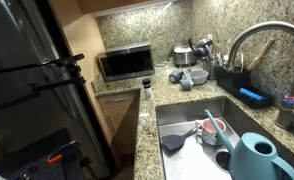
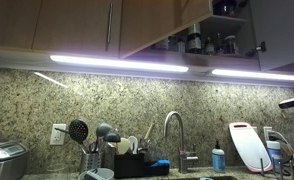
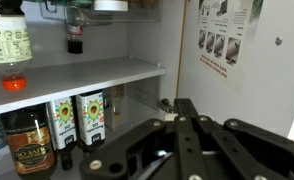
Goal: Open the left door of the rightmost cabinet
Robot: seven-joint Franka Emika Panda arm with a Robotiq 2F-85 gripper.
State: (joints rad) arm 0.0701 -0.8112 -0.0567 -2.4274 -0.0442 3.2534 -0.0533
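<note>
In the wrist view my gripper fills the lower foreground, its black fingers closed together and nothing visible between them. It points into an open cabinet with white shelves. The cabinet door stands open on the right, showing its pale inner face with printed sheets taped on. In an exterior view the rightmost cabinet is open, with jars visible inside, and a pale panel stands beside the opening. The gripper does not show in either exterior view.
Bottles and a jar with a white lid stand on the lower shelf. Below are a granite counter, sink, faucet, microwave and utensil holder. Black arm links show at left.
</note>
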